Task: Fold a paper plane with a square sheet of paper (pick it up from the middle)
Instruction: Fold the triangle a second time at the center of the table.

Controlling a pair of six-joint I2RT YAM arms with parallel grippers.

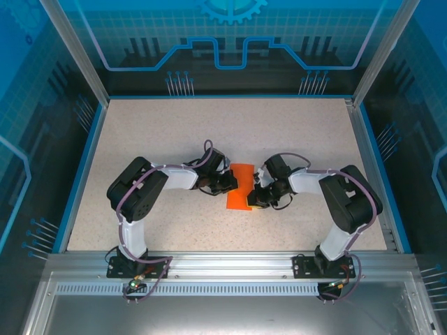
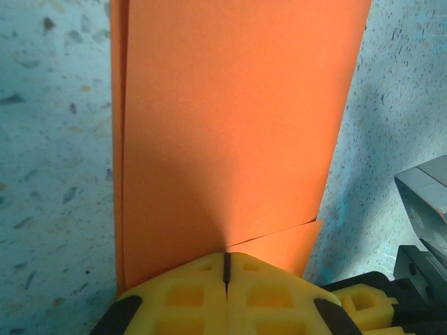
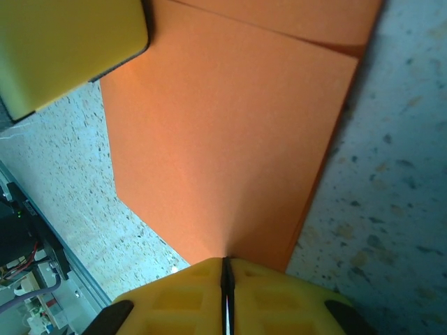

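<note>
Paper first: the orange paper [image 1: 240, 187] is at the middle of the desk [image 1: 174, 132], folded into a narrow strip of more than one layer and caught between your two tools. Your left tool [image 2: 225, 269] has its yellow fingers pressed together on the strip's left side. Your right tool [image 3: 225, 271] is slightly open on the right side, a little nearer the arm bases. I cannot tell whether the strip lies on the desk or hangs just off it.

My reading is that you are mid-fold, setting a crease. Line the loose edges up square before you commit. Let one tool travel while the other anchors, and pull gently, because thin paper tears or slides out of a pinch.

Both arms bend at the elbow, forearms reaching inward toward each other, wrists low over the desk and facing across the strip.
</note>
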